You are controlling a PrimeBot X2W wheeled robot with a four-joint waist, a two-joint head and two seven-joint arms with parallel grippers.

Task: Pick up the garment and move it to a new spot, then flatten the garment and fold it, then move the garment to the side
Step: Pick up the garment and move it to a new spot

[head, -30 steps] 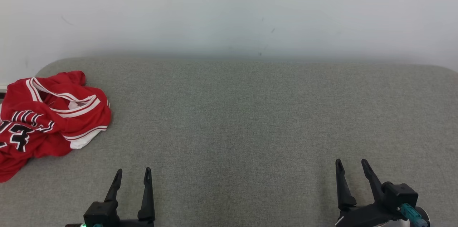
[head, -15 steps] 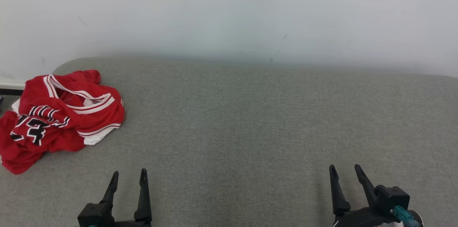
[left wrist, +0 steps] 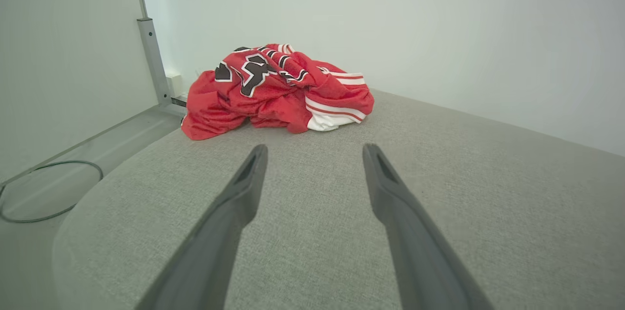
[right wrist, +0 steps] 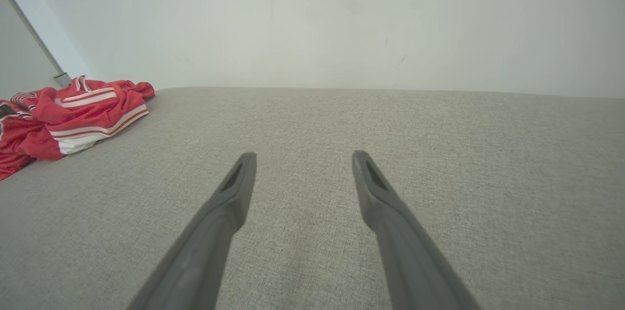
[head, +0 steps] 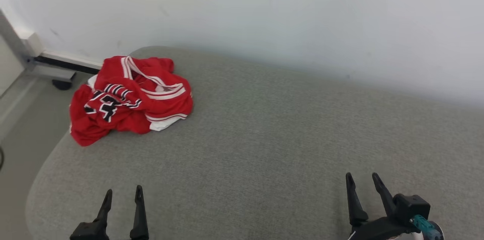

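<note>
**Nothing picked up yet**

Behind, a plain pale wall. In front, a wide grey fabric-covered table with rounded corners. At its far left corner, close to the wall, a red shirt in a crumpled heap, with white stripes and black lettering showing and one edge near the table's left rim. Untouched as it lies: not lifted, not moved, not flattened, not folded.

Down at the near edge, the left gripper, spread wide and holding nothing. Well apart from the shirt, yet pointed roughly toward it in the left wrist view. The right gripper, likewise spread wide and holding nothing, above grey fabric far from the heap.

Judged from this, the very start, with every step left. First a reach and a grasp. Then a carry to a new spot, a spread flat, a fold, and a shift to the side.
</note>
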